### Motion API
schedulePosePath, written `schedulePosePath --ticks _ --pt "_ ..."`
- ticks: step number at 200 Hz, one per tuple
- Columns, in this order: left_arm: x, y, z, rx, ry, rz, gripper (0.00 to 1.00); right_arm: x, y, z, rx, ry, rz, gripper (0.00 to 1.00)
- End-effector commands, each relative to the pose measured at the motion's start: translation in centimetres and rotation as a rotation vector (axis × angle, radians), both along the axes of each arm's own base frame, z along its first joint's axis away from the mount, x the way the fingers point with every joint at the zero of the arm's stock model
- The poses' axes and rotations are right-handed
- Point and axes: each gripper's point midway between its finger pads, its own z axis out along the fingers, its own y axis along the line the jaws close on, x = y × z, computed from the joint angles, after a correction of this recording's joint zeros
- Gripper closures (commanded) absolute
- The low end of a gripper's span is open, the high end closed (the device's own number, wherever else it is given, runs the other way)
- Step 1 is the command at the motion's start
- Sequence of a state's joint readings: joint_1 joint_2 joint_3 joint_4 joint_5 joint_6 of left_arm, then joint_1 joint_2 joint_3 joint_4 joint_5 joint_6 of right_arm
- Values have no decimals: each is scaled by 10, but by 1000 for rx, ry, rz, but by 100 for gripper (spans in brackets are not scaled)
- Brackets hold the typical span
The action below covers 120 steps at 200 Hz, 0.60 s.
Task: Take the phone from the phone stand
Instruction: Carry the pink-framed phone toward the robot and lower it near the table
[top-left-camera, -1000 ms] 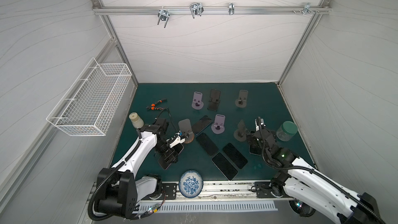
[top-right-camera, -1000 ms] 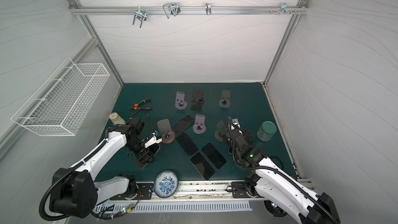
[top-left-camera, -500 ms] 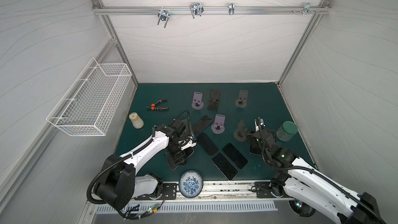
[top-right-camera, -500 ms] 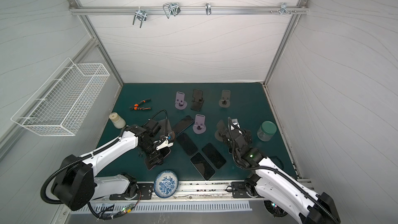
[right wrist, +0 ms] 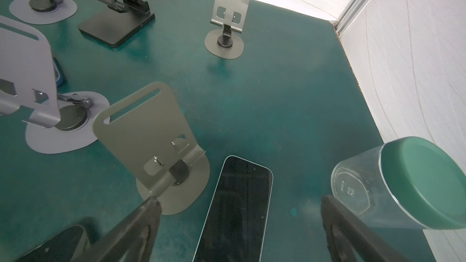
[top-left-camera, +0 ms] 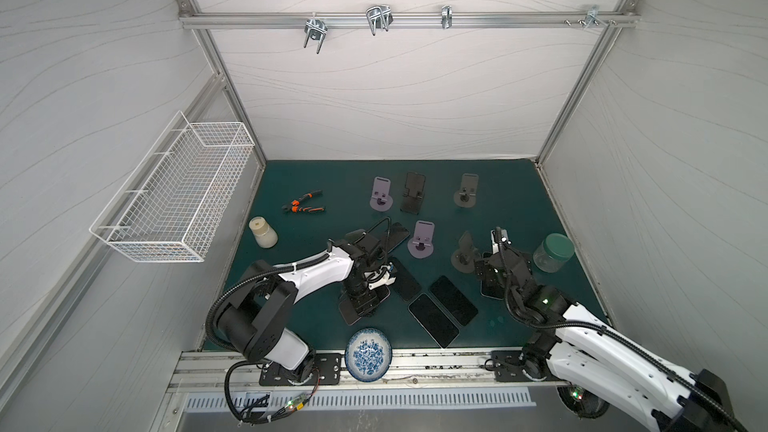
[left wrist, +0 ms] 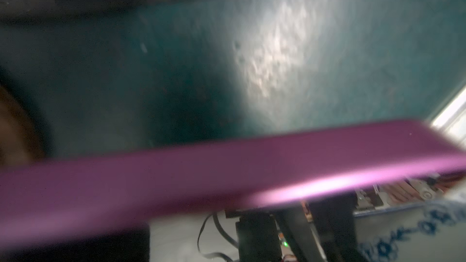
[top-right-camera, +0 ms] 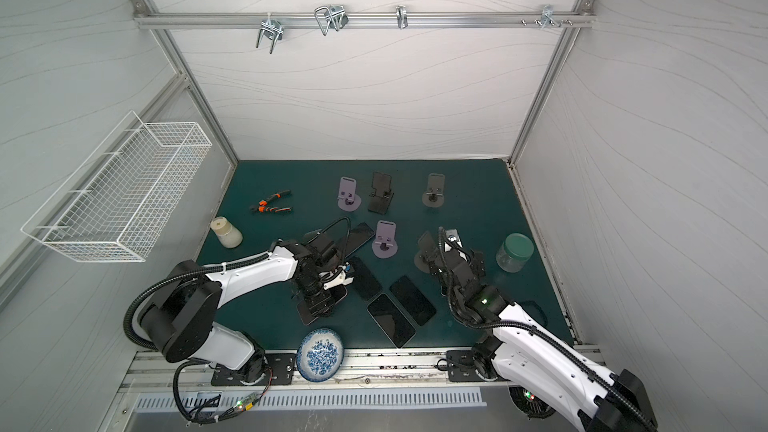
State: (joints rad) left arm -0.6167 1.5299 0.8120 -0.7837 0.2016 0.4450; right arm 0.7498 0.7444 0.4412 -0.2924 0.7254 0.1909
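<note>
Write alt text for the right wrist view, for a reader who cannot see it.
The open right pincer hovers over a phone lying screen-up on the green mat, one dark finger either side of it. An empty grey phone stand sits just beside the phone, a green-lidded clear jar on its other side; more empty stands sit farther off.

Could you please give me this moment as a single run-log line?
left claw: shut on purple phone, near plate | right claw: open, over flat phone, beside grey stand
</note>
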Motion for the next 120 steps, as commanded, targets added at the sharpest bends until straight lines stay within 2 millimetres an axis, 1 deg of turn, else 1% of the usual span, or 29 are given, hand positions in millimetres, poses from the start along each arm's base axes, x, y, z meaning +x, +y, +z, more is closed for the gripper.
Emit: schedulePosePath --ticks 1,22,36,59,120 --pt "14 -10 -6 -10 -30 2 49 1 -1 14 22 -47 -13 1" --pt "12 -9 -12 10 -26 -11 47 -1 -3 14 23 -49 -15 1" --pt "8 -7 -14 27 -15 -26 43 -1 -4 15 28 -54 -20 1" --pt "5 -5 -19 50 -20 -49 40 0 -1 13 23 -45 -9 1" --pt "7 -3 -23 70 -25 -52 39 0 -2 14 14 -45 -18 1"
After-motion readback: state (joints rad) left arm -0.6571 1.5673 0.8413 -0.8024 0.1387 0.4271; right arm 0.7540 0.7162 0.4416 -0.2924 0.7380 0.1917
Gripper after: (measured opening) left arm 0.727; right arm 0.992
